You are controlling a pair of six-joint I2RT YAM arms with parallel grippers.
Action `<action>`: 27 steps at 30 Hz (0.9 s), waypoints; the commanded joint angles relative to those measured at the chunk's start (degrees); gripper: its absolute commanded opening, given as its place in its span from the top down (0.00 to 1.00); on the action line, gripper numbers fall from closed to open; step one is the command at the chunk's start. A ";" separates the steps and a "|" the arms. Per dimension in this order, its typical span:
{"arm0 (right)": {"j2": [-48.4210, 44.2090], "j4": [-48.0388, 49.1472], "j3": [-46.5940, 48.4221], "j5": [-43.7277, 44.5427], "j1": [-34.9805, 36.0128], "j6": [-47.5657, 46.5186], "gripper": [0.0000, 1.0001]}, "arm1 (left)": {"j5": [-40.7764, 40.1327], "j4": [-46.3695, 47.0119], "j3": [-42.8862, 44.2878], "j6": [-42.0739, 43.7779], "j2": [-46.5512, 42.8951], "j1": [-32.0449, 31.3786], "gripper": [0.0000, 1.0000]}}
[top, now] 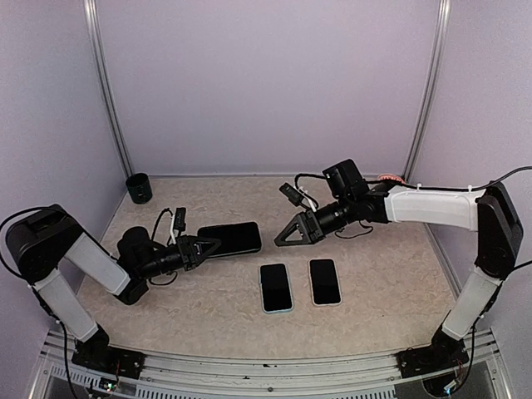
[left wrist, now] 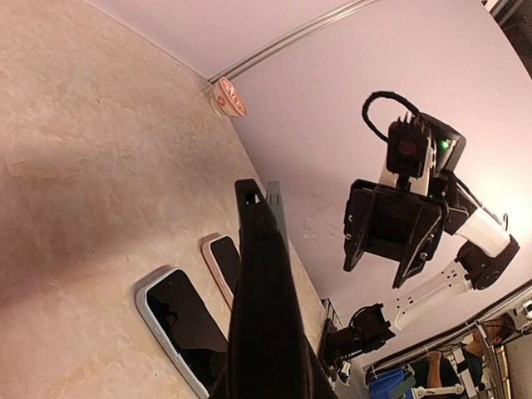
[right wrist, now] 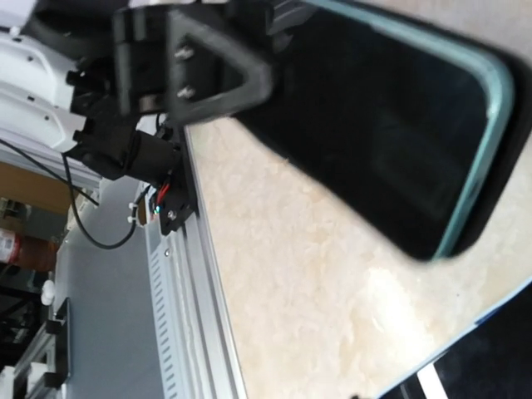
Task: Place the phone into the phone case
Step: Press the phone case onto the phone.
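Note:
The black phone case (top: 231, 239) is held well above the table at left centre, my left gripper (top: 208, 246) shut on its near end. In the left wrist view the case (left wrist: 262, 299) is seen edge-on and hides my own fingers. The right wrist view shows the phone (right wrist: 374, 108), a dark screen with a greenish rim, lying within the black case (right wrist: 514, 137), with the left gripper's fingers (right wrist: 220, 71) clamped on one end. How fully the phone sits in the case I cannot tell. My right gripper (top: 281, 239) hangs open just right of the case and does not touch it; the left wrist view shows that right gripper (left wrist: 378, 270) with its fingers apart.
Two more cased phones lie flat at table centre, one light blue (top: 276, 287) (left wrist: 179, 328) and one pale pink (top: 325, 282) (left wrist: 223, 262). A black cup (top: 139, 188) stands at the back left. A small bowl (top: 389, 177) (left wrist: 230, 96) sits behind the right arm. A metal rail (right wrist: 191, 299) edges the table front.

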 commanded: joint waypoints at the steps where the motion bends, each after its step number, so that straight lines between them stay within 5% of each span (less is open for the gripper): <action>1: -3.46 -0.56 -3.07 2.05 -0.03 -2.41 0.59 | -2.28 0.01 0.06 1.81 -3.89 0.78 0.92; 16: -9.52 8.84 -14.18 4.04 2.26 -1.96 0.43 | 1.04 1.78 -1.30 2.60 -8.81 -0.04 0.92; 27: -11.44 13.51 -16.93 0.64 2.04 -0.30 0.37 | 8.20 6.32 2.08 3.97 -8.31 -6.19 0.92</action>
